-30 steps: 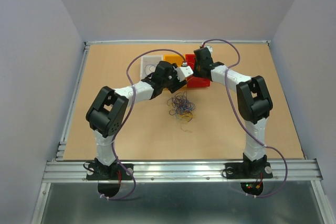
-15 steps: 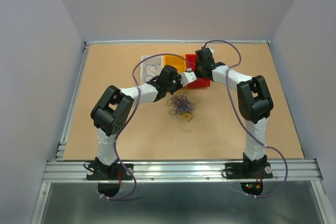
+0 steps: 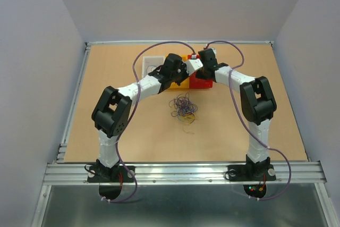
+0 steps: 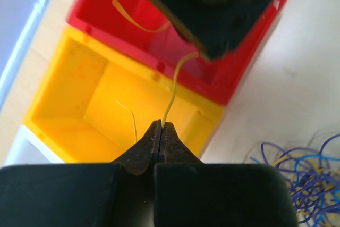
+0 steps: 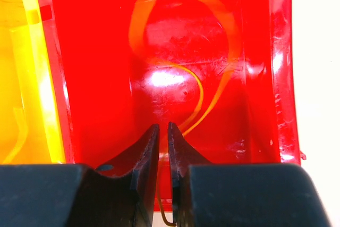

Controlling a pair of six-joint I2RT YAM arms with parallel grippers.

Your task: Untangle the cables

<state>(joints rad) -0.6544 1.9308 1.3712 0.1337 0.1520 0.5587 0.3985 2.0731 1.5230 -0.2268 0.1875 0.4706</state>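
While both arms reach to the far middle of the light wooden bench (image 3: 133,136), the two hands meet over a row of small plastic bins. The left hand (image 4: 161,130) has its black fingers pressed tight together on a thin yellow wire (image 4: 171,97). It hangs above the near right part of the open yellow plastic bin (image 4: 69,78).

From that pinch the wire climbs to the tip of the right hand (image 5: 160,134), which is above the shiny red plastic bin (image 5: 90,78) just right of the yellow one. The right hand's fingers are drawn almost shut, with only a narrow slit between them. A fine strand shows low in that slit, so it looks clamped on the wire's other end.

A looped yellow-orange wire (image 5: 136,22) stands up from the right hand's fingers, in the air above the red bin's floor. A pale, clear-looking bin (image 3: 150,62) sits at the left end of the row.

The loose tangle of thin curly blue, yellow and dark purple wires (image 3: 183,106) lies on the bare bench. It is nearer than the bins, clear of them, and neither hand is touching it.
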